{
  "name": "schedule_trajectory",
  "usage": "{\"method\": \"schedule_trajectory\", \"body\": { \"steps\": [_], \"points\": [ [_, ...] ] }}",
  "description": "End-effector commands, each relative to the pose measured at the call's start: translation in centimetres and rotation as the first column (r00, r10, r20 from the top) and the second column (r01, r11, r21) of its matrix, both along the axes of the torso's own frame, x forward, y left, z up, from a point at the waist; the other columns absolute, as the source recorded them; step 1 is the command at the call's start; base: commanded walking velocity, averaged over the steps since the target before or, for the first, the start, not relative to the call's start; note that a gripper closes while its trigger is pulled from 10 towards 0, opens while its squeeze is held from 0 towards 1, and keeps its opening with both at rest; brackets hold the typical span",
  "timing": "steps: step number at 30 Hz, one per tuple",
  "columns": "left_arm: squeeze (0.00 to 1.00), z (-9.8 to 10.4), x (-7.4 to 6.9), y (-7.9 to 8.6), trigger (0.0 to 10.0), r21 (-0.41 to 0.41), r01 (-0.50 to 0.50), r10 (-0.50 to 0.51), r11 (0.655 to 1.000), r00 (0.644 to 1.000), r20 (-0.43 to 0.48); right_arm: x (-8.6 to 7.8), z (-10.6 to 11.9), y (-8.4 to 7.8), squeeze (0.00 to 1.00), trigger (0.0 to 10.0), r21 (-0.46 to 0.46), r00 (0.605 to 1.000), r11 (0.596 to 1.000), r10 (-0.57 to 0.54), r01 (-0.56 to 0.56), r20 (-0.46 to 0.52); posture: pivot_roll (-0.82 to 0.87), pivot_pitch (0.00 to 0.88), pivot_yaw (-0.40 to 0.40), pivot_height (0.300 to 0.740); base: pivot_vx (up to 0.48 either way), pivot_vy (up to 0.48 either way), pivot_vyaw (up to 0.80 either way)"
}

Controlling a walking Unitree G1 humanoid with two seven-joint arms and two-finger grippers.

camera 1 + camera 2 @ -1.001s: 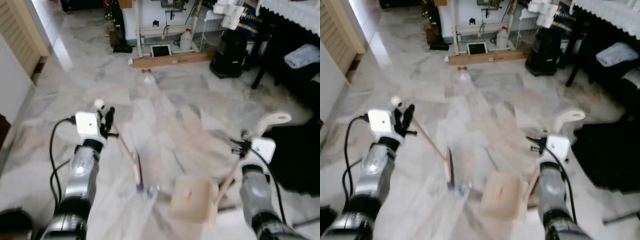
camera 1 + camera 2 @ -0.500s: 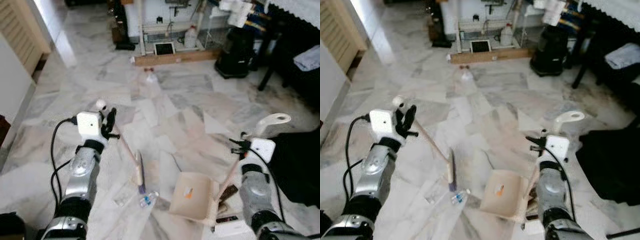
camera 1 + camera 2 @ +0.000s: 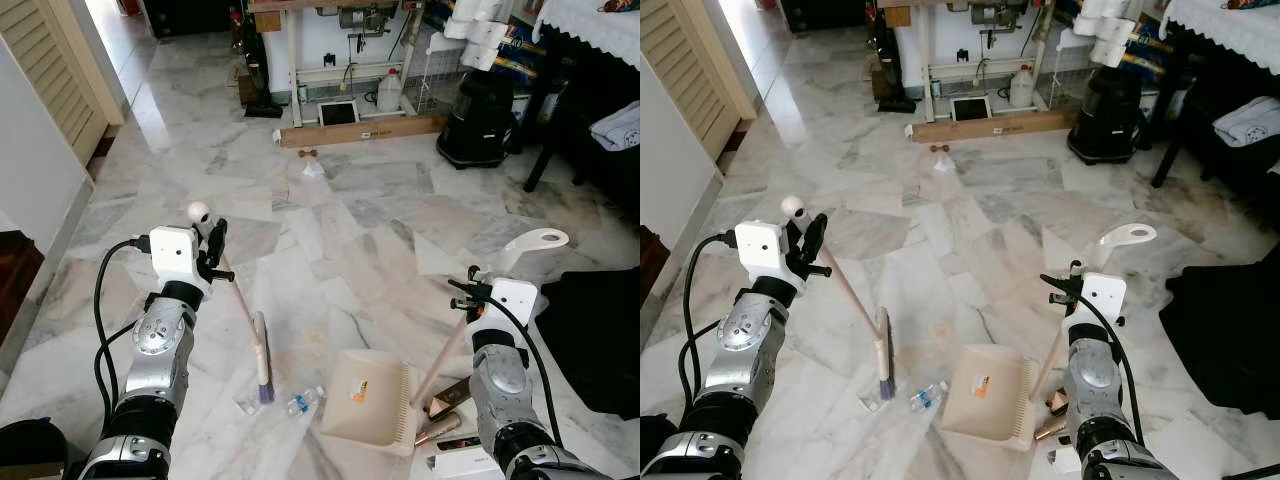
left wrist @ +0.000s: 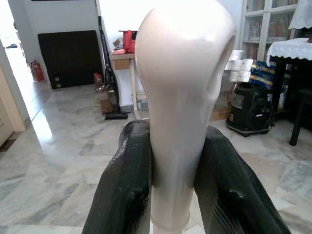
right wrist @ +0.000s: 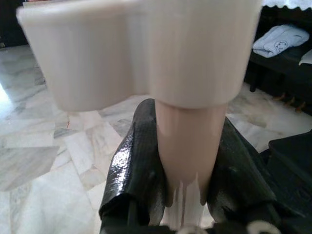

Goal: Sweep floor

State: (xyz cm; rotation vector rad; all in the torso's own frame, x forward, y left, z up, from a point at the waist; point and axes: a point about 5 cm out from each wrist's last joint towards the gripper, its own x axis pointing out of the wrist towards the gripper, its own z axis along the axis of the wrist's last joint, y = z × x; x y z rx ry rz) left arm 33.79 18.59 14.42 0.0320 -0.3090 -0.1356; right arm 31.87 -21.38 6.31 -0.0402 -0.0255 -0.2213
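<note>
Left pincer [image 3: 213, 243], raised on a bent arm, is clamped on the broom [image 3: 245, 315] just under its round knob (seen close in the wrist view). From there the handle slants down and forward-right to the bristles on the marble floor [image 3: 330, 210]. Right pincer [image 3: 478, 293] is closed around the dustpan [image 3: 370, 395] stick, which slants down and left to the pan lying flat on the floor.

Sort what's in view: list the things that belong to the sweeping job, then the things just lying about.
For the job:
broom, held in the left tool
dustpan, its handle in the right tool
small bottle on the floor by the broom head

Just lying about:
black vacuum cleaner
white jug
wooden plank
folded towel
</note>
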Motion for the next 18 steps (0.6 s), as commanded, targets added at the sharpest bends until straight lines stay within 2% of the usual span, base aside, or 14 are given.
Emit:
{"method": "schedule_trajectory", "body": {
  "steps": [1,5,18],
  "points": [
    [0.00,0.78,-0.01,0.30,10.0,0.010,-0.007,0.006,1.000,1.000,0.029,0.35,0.58,0.22,0.00,10.0,-0.018,1.000,1.000,0.016,-0.016,0.023,0.05,0.068,0.047,0.740,0.000,0.000,0.77],
    [0.00,0.79,0.00,0.30,10.0,0.010,-0.007,0.007,1.000,1.000,0.028,0.34,0.54,0.27,0.00,10.0,-0.012,1.000,1.000,0.017,-0.016,0.022,0.05,0.068,0.047,0.740,0.125,0.000,0.71],
    [0.00,0.87,0.03,0.27,10.0,0.011,-0.006,0.006,1.000,1.000,0.029,0.38,0.53,0.34,0.00,10.0,-0.002,1.000,1.000,0.015,-0.015,0.021,0.05,0.073,0.046,0.740,0.251,0.000,0.00]
  ]
}}
